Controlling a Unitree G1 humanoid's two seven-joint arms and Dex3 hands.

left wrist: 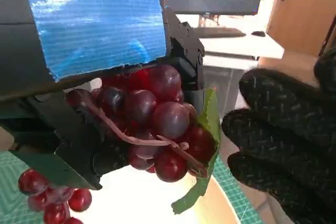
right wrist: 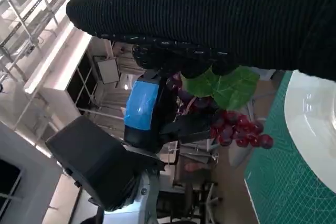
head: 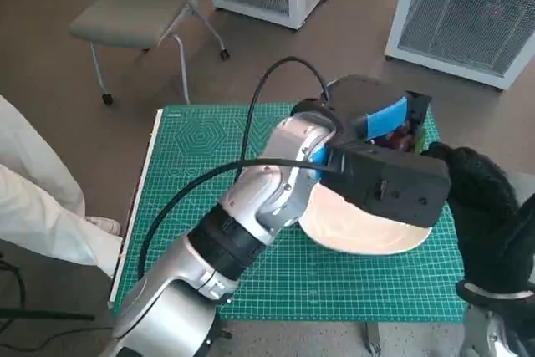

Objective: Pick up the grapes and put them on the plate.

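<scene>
Grapes [left wrist: 152, 119], a dark red bunch with a green leaf [left wrist: 202, 156], hang in the left hand [left wrist: 94, 30], whose black fingers [left wrist: 186, 51] close around the upper part of the bunch. The lower berries and a loose side sprig dangle free below the hold. The bunch is lifted clear of the counter [head: 209, 148]. In the left wrist view it hangs over the pale plate [left wrist: 157, 203], near the plate's rim, where the green mat [left wrist: 233, 182] shows just beside it. The head view shows little of the grapes, since the left wrist and its camera block cover them.

The right hand [head: 481, 198] in its knitted glove sits just beside the bunch on the far side from the left palm. Its fingers [left wrist: 278, 135] are curled in, and the right wrist view shows them near the leaf. Whether they touch or pinch the leaf I cannot tell.

The step in hand looks like the placing. To do it well, the left hand should carry the bunch a little further inward, so that the dangling sprig and leaf also hang over the plate and not over its rim. Then it should lower until the bottom berries rest on the plate before the fingers loosen, because a drop from height could roll the bunch off. If the right hand is steadying the leaf, it should let go first or move down with the bunch, so the stem is not pulled. The fingers should then open wide and lift straight up, clear of the woody stem [left wrist: 126, 137] that crosses the berries.
</scene>
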